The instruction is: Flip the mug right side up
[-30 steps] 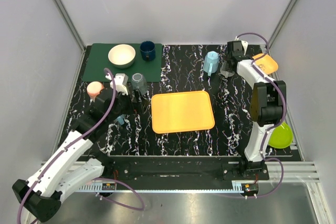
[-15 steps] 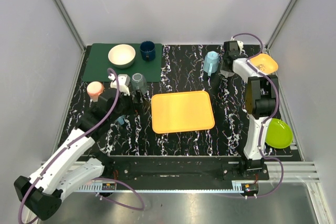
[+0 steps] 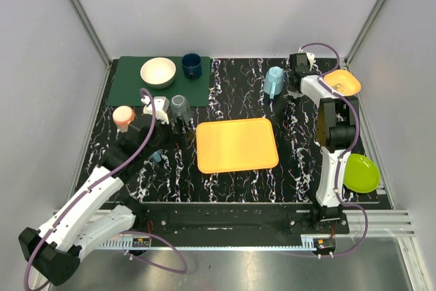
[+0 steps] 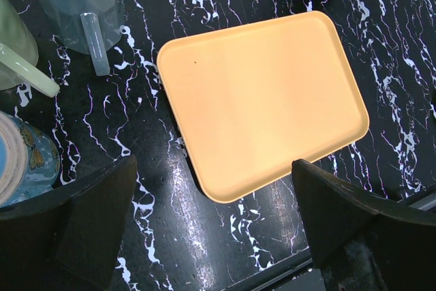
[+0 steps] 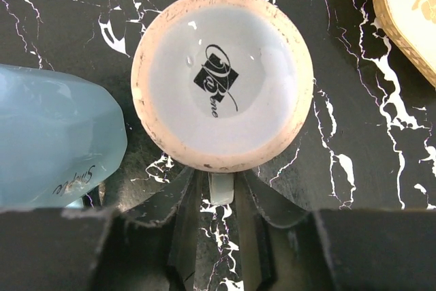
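Note:
The mug (image 5: 221,80) stands upside down on the black marbled table (image 3: 238,93), its pale blue base with a dark logo facing up inside a tan rim. Its handle (image 5: 221,189) points toward my right gripper (image 5: 221,199), whose two fingers hug it from either side. In the top view the right gripper (image 3: 298,76) sits at the back right and hides most of the mug. My left gripper (image 4: 214,230) hangs open over bare table by the near left corner of the orange tray (image 4: 266,100), holding nothing.
A light blue cup (image 3: 274,81) lies just left of the mug. An orange bowl (image 3: 344,82) is to its right and a green plate (image 3: 361,173) at the right edge. A clear grey mug (image 3: 180,105), a pink cup (image 3: 123,115), a cream bowl (image 3: 158,71) and a navy cup (image 3: 191,65) stand around the green mat (image 3: 133,90).
The right arm has moved slightly down and to the left and its fingers have narrowed around the mug's handle. The left arm has barely moved.

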Controlling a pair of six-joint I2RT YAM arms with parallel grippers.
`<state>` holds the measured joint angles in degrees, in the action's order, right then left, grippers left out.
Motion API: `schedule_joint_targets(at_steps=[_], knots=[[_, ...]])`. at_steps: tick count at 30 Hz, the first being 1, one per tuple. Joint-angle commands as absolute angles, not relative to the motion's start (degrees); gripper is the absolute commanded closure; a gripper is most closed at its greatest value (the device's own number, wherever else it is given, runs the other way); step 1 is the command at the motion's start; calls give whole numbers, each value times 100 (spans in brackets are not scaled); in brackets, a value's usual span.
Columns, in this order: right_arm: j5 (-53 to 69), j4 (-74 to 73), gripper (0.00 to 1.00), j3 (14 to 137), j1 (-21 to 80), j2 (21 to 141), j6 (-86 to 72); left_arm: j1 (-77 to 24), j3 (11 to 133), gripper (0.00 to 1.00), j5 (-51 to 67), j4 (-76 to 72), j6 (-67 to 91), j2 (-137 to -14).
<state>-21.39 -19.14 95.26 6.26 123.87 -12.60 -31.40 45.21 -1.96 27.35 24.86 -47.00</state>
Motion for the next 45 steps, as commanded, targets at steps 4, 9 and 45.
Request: schedule_joint_targets(at_steps=[4, 9, 45], knots=[[-2109, -1731, 83, 9756, 571, 12437, -1239, -3129, 4482, 1, -220, 2584, 2470, -4702], [-2074, -1793, 96, 9730, 510, 12401, -1292, -3138, 4482, 1, -202, 2575, 2478, -4720], [1853, -364, 100, 4642, 668, 4809, -5217, -3382, 2304, 1, 2066, -3151, 6088, -4656]])
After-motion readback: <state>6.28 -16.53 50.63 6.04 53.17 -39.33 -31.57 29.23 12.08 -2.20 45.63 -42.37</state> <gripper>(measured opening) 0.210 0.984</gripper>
